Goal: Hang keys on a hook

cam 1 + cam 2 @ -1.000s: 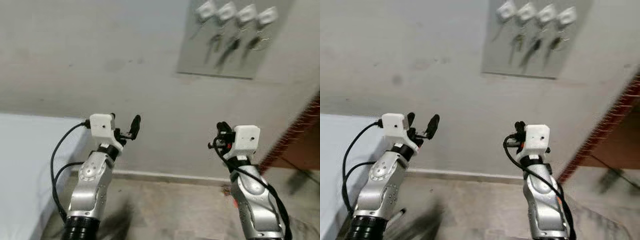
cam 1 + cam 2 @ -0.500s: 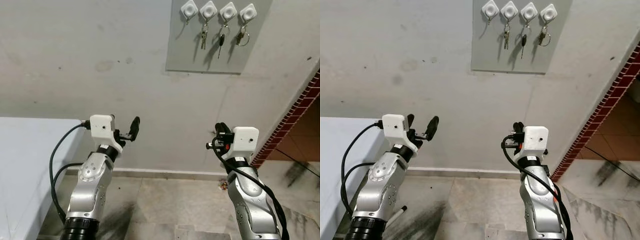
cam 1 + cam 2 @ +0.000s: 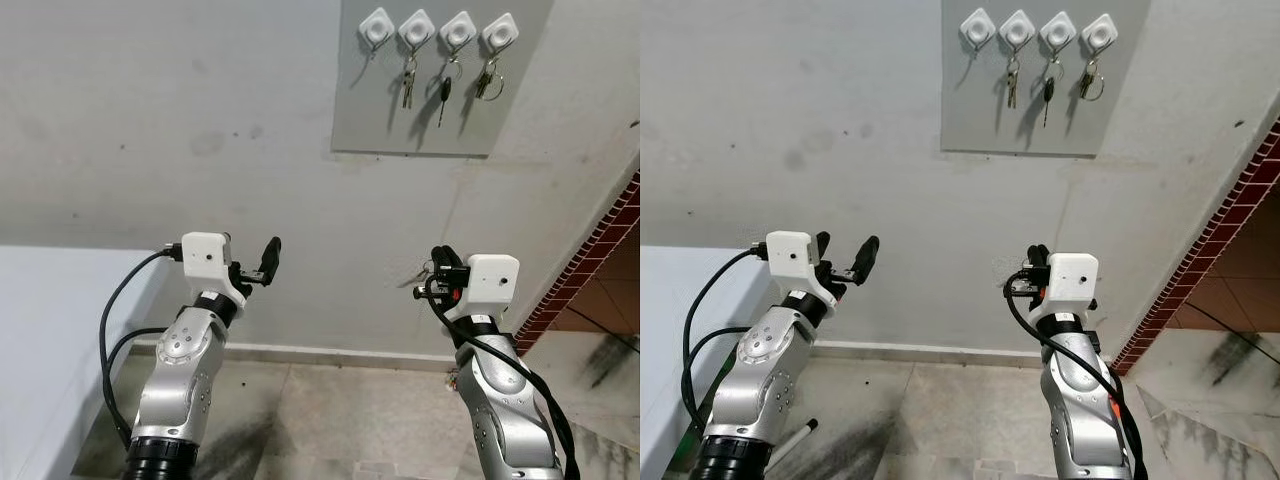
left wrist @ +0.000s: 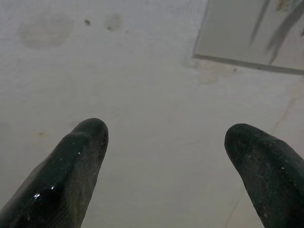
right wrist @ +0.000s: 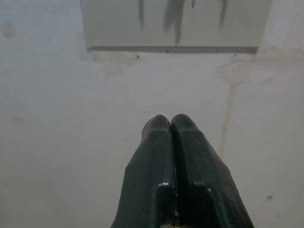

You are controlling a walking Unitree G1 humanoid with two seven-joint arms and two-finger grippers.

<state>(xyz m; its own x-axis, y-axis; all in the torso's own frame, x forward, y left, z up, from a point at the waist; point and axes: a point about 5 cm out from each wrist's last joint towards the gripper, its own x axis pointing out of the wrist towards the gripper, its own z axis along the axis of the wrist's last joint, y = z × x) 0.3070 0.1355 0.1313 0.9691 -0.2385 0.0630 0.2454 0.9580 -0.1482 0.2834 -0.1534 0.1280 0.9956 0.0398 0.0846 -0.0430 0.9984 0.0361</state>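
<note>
The grey board (image 5: 175, 23) is cut off at the edge — keys in view, with their shadows.

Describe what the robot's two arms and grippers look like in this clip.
Both arms are silver metal with black cuffs. Each wrist carries a white boxy camera housing and looping black cables. The left gripper and right gripper have long black fingers; orange accents show near the right wrist.

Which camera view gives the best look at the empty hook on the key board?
The right eye view: the empty hook sits sharp at the left end of the grey board. The left eye view shows it equally well. Both wrist views catch just the board's lower edge.
</note>
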